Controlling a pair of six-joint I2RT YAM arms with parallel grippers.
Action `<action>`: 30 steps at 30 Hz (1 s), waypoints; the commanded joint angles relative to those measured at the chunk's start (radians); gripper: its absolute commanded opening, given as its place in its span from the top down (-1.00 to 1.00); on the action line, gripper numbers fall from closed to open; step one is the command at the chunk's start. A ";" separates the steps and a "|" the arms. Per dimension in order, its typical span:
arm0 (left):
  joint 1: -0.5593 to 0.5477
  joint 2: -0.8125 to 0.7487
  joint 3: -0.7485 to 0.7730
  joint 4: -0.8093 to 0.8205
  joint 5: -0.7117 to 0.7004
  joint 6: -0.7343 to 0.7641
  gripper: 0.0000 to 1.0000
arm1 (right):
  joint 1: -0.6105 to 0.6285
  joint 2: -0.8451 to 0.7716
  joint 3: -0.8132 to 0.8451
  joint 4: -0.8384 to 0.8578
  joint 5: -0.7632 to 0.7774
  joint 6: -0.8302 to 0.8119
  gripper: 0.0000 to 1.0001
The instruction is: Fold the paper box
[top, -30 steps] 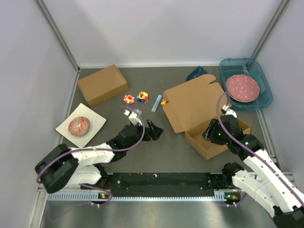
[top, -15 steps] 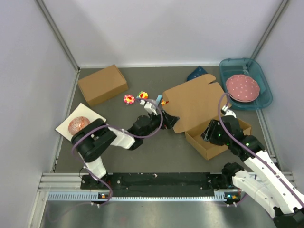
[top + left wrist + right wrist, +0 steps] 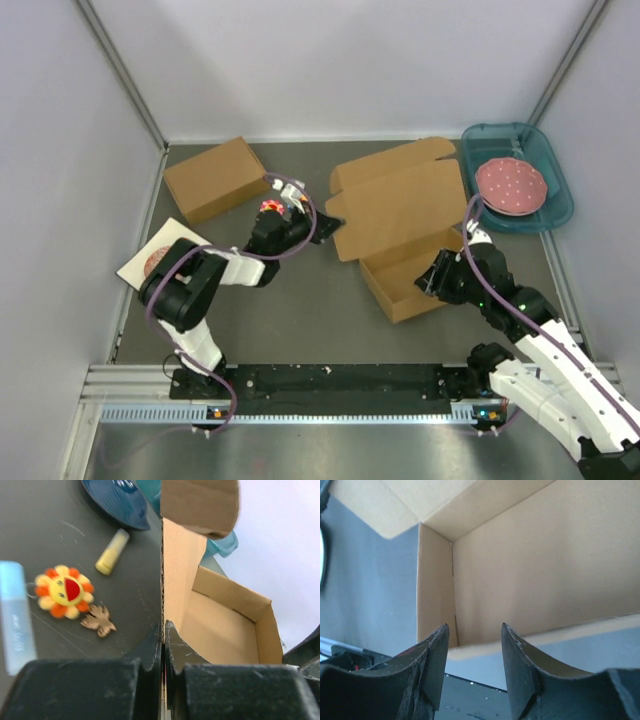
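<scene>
Right of centre, paper box; tray behind-right, perhaps touching.

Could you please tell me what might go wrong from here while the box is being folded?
1. The left gripper pinches only the thin edge of the paper box lid, so the cardboard could slip out or crease.
2. The right gripper has its jaws apart at the box's wall, so the box might slide when the lid is pulled.
3. The flower toy and yellow tube lie close beside the lid and could get swept.
</scene>
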 commanded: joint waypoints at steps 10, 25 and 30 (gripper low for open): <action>0.064 -0.193 0.338 -0.843 0.267 0.813 1.00 | 0.130 0.020 0.010 0.206 0.011 0.042 0.04; 0.173 -0.270 0.258 -0.797 0.080 0.766 -0.63 | 0.130 -0.041 0.011 0.210 0.036 -0.003 0.00; 0.177 -0.374 0.258 -0.854 -0.093 0.710 -0.98 | 0.130 -0.026 0.019 0.244 0.049 -0.035 -0.01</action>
